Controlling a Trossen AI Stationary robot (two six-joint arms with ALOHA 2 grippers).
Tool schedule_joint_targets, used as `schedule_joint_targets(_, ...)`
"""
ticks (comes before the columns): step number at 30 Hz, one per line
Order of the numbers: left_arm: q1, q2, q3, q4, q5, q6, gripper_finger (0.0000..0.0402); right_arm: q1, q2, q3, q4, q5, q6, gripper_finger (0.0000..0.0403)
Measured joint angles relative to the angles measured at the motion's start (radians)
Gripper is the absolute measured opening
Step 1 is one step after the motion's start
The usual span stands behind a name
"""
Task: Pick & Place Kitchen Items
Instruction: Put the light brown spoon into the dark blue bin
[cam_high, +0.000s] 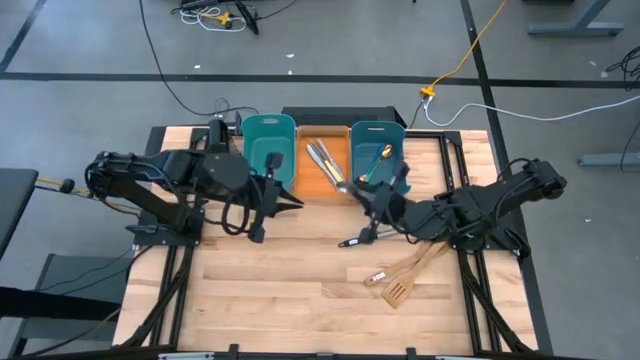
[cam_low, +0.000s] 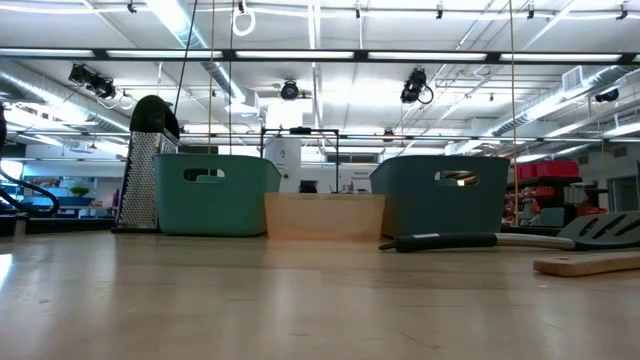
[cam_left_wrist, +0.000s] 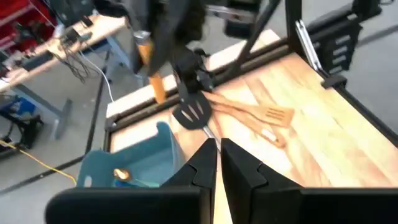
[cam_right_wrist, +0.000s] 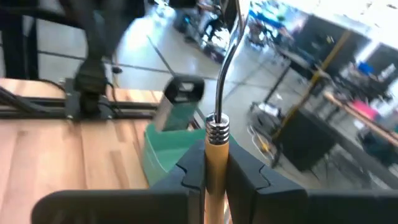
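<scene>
My right gripper (cam_high: 363, 194) hovers by the near rims of the orange bin (cam_high: 318, 178) and the right teal bin (cam_high: 378, 140), shut on a wooden-handled utensil (cam_right_wrist: 215, 158) with a curved silver shaft (cam_right_wrist: 229, 56); the utensil's working end is out of view. My left gripper (cam_high: 292, 205) hangs shut in front of the left teal bin (cam_high: 270, 145), touching nothing. The black slotted spatula (cam_high: 362, 238) and two wooden spatulas (cam_high: 408, 270) lie flat on the table. Silver knives (cam_high: 325, 162) lie in the orange bin. A gold spoon (cam_high: 385, 154) lies in the right teal bin. My right gripper pinches the utensil's wooden handle (cam_right_wrist: 215, 163) between its two fingers, just behind the silver collar (cam_right_wrist: 217, 128). The handle stands crosswise to the fingers, and the shaft sticks up above them. The utensil is lifted clear of the table.
A metal grater (cam_high: 222, 131) stands at the far left beside the left teal bin. The three bins line the far edge. Bare wood (cam_high: 290, 290) stretches across the table's near half, left of the spatulas. Black frame rails (cam_high: 455, 170) run along the table's sides.
</scene>
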Motion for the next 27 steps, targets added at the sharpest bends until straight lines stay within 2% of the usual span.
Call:
schedule_joint_targets(7,0.0,0.001,0.0,-0.093,-0.004,-0.007,0.003,-0.03,-0.063,-0.001,-0.228,0.062,0.224,0.0039)
schedule_joint_targets(12,0.0,0.003,0.0,-0.108,-0.005,-0.025,0.003,-0.102,-0.099,-0.001,-0.35,0.053,0.359,0.0039)
schedule_joint_targets(17,0.0,0.003,0.0,-0.121,-0.005,-0.035,0.003,-0.193,-0.113,-0.001,-0.451,-0.019,0.441,0.0039)
schedule_joint_targets(27,0.0,0.003,0.0,-0.142,-0.005,-0.047,0.003,-0.392,-0.116,-0.044,-0.528,-0.162,0.53,0.0039)
